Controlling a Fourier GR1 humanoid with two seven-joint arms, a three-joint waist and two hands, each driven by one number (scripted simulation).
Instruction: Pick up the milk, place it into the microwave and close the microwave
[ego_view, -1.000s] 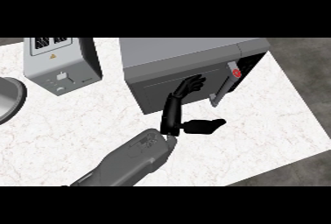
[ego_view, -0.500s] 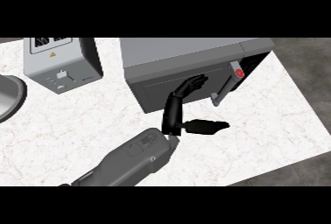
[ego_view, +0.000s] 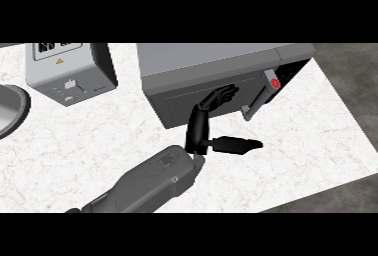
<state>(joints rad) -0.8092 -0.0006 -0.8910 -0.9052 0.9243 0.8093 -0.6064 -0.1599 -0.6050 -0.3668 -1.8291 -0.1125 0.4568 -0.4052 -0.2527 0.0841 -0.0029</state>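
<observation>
Microwave door being pressed shut; milk not seen.

A grey box (ego_view: 70, 70) stands at bench (ego_view: 88, 145) left. The left hand (ego_view: 203, 120), fingers straight, is laid against the microwave (ego_view: 214, 75) door (ego_view: 192, 100); the door is judged stiff, best pushed near its free edge.

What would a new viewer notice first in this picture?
A black hand in the middle, its straight fingers pressed flat against the grey microwave door, which stands almost shut. On the top end of the door's handle shows a spot of red. At upper left stands a grey toaster on the white counter.
</observation>
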